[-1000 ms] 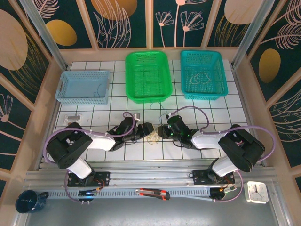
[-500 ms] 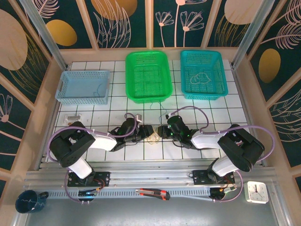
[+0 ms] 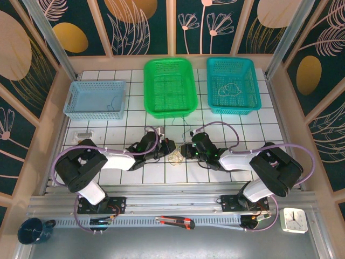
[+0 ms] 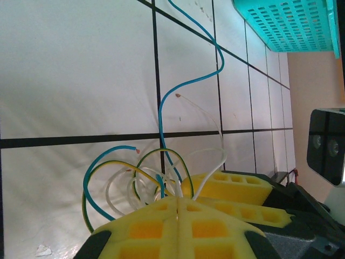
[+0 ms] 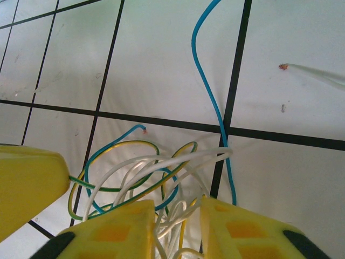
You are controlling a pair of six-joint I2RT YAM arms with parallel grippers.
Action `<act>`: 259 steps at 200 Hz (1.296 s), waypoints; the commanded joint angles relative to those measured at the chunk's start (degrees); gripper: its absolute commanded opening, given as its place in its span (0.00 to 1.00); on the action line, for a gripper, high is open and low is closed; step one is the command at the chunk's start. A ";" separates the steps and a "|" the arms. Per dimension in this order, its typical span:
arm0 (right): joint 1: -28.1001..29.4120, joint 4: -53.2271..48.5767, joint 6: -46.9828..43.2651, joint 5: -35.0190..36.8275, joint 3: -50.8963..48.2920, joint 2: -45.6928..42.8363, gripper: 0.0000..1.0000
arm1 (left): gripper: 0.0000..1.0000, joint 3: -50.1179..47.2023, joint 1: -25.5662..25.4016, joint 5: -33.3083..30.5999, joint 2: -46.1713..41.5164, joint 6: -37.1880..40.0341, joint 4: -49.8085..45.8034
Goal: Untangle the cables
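The cables (image 3: 175, 156) lie as a small tangle of blue, yellow-green and white loops on the tiled table (image 3: 259, 135), between my two grippers. My left gripper (image 3: 169, 147) touches the tangle's left side. In the left wrist view its yellow jaws (image 4: 178, 202) are pressed together, with a blue and a white strand of the cables (image 4: 145, 172) coming out of the seam. My right gripper (image 3: 186, 151) sits at the tangle's right side. Its fingers (image 5: 178, 216) stand apart, and loops of the cables (image 5: 151, 167) run loosely through the gap. A blue strand (image 5: 207, 91) trails away across the tiles.
At the back stand a light blue basket (image 3: 96, 99), a green basket (image 3: 169, 86) and a teal basket (image 3: 233, 83) holding a whitish wire (image 3: 229, 89). A box cutter (image 3: 175, 220), a clock (image 3: 294, 219) and a mug (image 3: 33, 231) sit at the near edge.
My left gripper has shifted slightly toward the back and its jaws have closed on the strands. The right gripper has hardly moved.
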 commanded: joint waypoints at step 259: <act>-5.63 -7.92 -8.95 -3.93 6.51 -25.03 0.70 | 0.00 13.54 -0.32 -3.17 -22.82 12.82 -16.51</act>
